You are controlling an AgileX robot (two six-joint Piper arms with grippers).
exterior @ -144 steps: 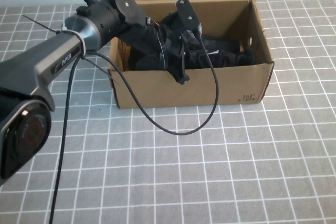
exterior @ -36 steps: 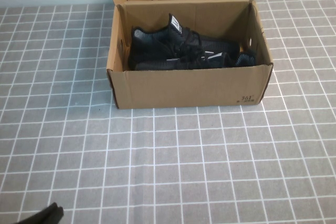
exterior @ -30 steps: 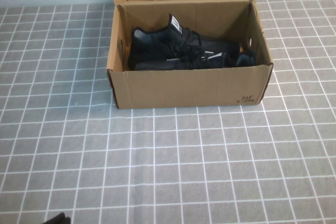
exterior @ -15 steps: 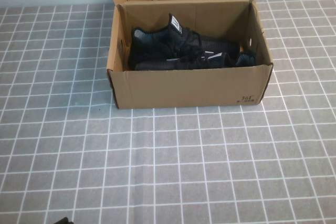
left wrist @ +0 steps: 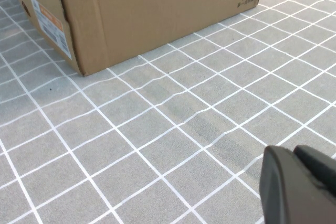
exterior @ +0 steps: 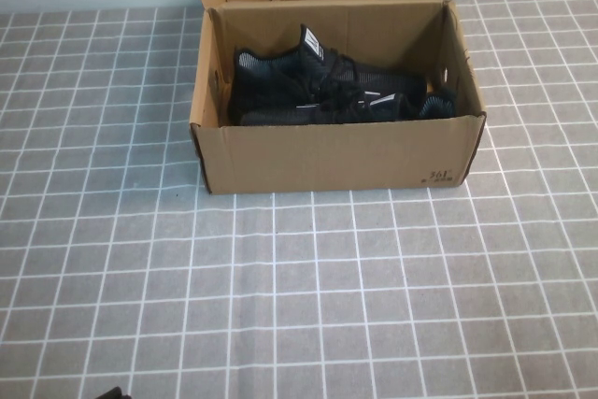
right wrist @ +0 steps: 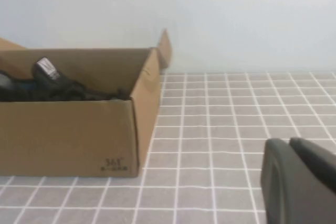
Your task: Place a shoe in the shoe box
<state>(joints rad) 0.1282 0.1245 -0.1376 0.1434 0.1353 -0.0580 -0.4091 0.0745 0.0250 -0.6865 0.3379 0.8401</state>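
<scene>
The brown cardboard shoe box (exterior: 336, 151) stands open at the back middle of the table, its lid flap raised behind it. A black knit shoe (exterior: 318, 91) lies inside, white tongue label up, with another black shoe close beside it. My left gripper (left wrist: 293, 150) is shut and empty, low over the tiles well in front of the shoe box (left wrist: 147, 14); only a dark tip (exterior: 112, 393) shows at the high view's bottom edge. My right gripper (right wrist: 287, 142) is shut and empty, off to the right of the shoe box (right wrist: 68, 129), where the shoe (right wrist: 52, 85) shows above the front wall.
A grey tablecloth (exterior: 374, 306) with a white grid covers the whole table. A pale wall (right wrist: 236, 19) rises behind the box. A white and orange sticker (left wrist: 50, 24) is on the box's left end wall.
The left arm, which reached into the box several seconds ago, has pulled back toward me. Over the last second its dark tip slid further out of view at the bottom-left edge. The box and shoes have not moved.
</scene>
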